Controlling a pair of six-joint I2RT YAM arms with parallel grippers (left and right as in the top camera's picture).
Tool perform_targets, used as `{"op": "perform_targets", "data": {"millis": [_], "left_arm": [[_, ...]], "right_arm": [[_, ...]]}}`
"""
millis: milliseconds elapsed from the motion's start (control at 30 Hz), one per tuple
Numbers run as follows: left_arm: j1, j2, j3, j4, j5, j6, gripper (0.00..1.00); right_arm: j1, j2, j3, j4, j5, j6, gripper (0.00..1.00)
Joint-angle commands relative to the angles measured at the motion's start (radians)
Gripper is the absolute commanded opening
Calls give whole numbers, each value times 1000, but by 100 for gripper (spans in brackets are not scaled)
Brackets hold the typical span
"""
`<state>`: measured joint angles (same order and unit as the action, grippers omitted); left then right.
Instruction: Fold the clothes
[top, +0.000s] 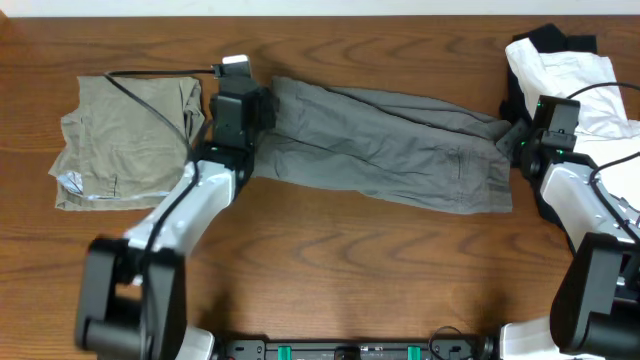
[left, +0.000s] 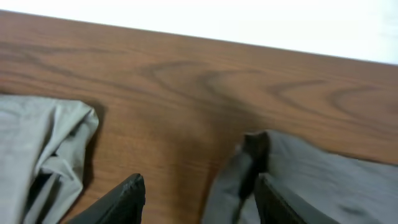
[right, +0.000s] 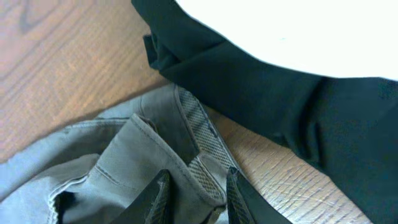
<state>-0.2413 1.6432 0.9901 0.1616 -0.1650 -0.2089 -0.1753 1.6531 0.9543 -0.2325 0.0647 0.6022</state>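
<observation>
The bench (top: 330, 250) carries the grey shorts (top: 390, 140) stretched across its middle, the right end mostly in plain view; the right fingers (right: 155, 200) are opening at the lined waistband; the left fingers (left: 127, 199), released and spread, straddle the opposite hem, their bases cut off.

Overhead: light is even and diffuse, falling from above. The wood surface (top: 330, 260) reads warm, and shadows are soft and faint. The white garment (top: 570, 65) is blown out, its folds barely legible.

Left wrist: the whole frame is soft. The strip beyond the surface edge is clipped to white. My left hand (left: 199, 202) is a dark blur at the bottom.

Right wrist: sharper. The mesh lining (right: 202, 134) of the grey shorts (right: 124, 155) is resolved. The black garment (right: 298, 106) is crushed and near featureless. My right hand (right: 196, 199) is out of focus.
</observation>
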Motion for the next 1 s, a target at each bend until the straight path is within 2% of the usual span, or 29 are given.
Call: {"op": "perform_targets", "data": {"millis": [0, 100, 200, 233, 333, 500, 667, 967], "left_arm": [[-8, -97, 27, -105, 153, 10, 59], [-26, -141, 27, -217, 211, 10, 56], [-39, -147, 27, -307, 210, 11, 41], [-40, -145, 27, -331, 210, 10, 33], [-40, -134, 27, -379, 211, 10, 23], [-40, -102, 26, -389, 214, 10, 22], [-41, -48, 26, -386, 287, 10, 23], [-67, 53, 26, -349, 289, 10, 23]], "right_arm": [[-15, -41, 59, -1, 37, -26, 29], [-14, -60, 101, -46, -13, -47, 28], [-13, -95, 131, -52, -143, -132, 26], [-13, -113, 144, -69, -195, -165, 26], [-9, -162, 157, -140, -307, -249, 26], [24, -167, 154, -309, -416, -391, 17], [98, -111, 149, -446, -435, -553, 17], [150, 62, 147, -334, -341, -562, 21]]}}
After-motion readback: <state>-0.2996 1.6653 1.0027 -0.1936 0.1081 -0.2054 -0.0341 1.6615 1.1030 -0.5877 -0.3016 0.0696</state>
